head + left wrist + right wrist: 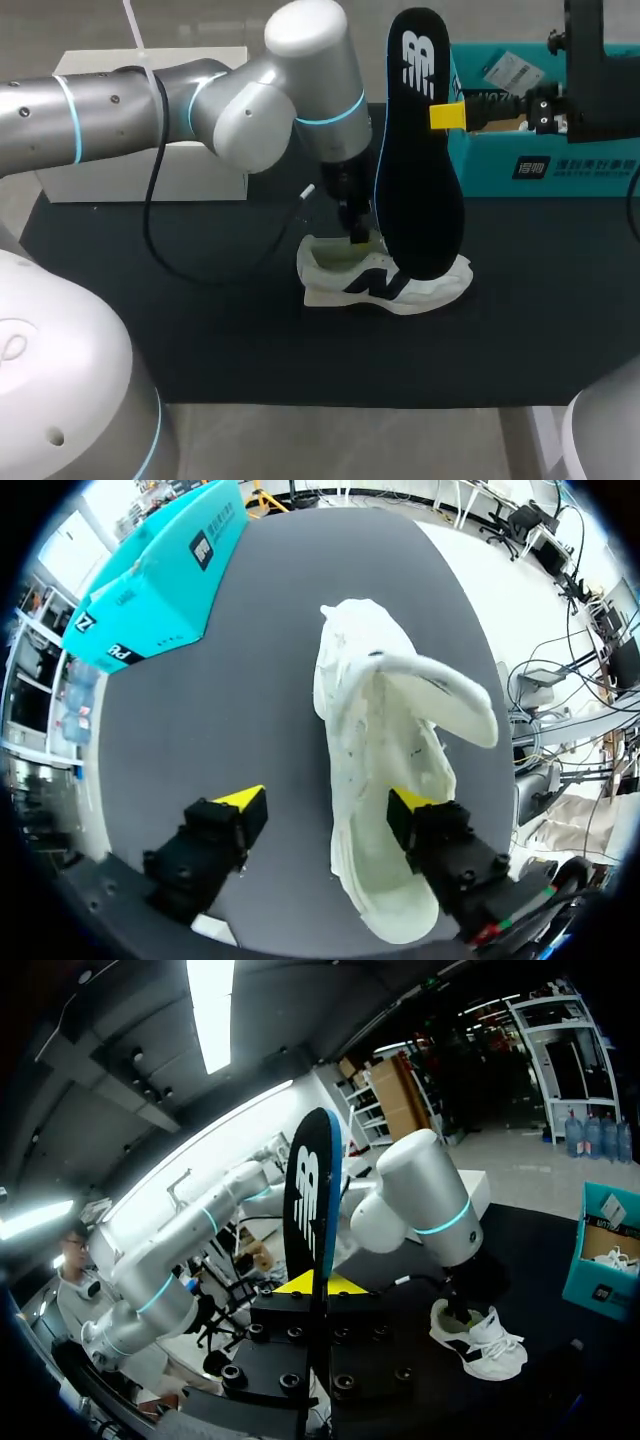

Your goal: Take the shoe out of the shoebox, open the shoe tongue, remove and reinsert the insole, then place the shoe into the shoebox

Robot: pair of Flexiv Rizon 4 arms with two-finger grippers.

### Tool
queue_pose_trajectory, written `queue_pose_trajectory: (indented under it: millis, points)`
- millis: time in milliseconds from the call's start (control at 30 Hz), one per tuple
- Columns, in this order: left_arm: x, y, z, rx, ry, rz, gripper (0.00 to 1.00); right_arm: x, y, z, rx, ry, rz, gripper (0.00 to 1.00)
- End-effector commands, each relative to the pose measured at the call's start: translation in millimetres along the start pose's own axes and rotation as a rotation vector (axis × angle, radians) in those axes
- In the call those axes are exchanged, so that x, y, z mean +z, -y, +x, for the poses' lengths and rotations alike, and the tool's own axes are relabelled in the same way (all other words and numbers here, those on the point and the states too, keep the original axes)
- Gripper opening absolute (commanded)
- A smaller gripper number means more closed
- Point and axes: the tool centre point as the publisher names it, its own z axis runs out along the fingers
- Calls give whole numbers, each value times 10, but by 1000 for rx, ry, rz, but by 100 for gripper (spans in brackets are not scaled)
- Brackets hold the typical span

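Dark mat (200,330) beneath white shoe (385,280); teal shoebox (545,150) behind shoe. Left gripper (328,800) spread open at shoe, one finger (440,840) inside its mouth, other just beside. Right gripper (320,1282) clamped on black insole (420,150), held upright above shoe.

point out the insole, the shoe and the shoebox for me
insole (420,190): head view, on the middle of its black face.
shoe (440,288): head view, on its white side.
shoebox (480,168): head view, on its bare teal front wall.
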Motion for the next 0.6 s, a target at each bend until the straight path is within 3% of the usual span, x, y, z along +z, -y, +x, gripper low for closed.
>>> queue_pose_trajectory:
  millis: [33,133,300,400,433,600]
  points:
    - [192,20,-61,-10,-8,28,47,44,-17,-14,1,1,1,0]
    - [246,-12,-55,-19,-17,35,37,44,-17,-14,1,1,1,0]
    - [324,-43,8,-11,-53,38,35,44,-17,-14,1,1,1,0]
    - [381,-56,38,-7,-74,42,25,44,-17,-14,1,1,1,0]
    - [393,-63,44,-7,-76,44,2,44,-17,-14,1,1,1,0]
    - [360,-52,144,18,-67,75,0,44,-17,-14,1,1,1,0]
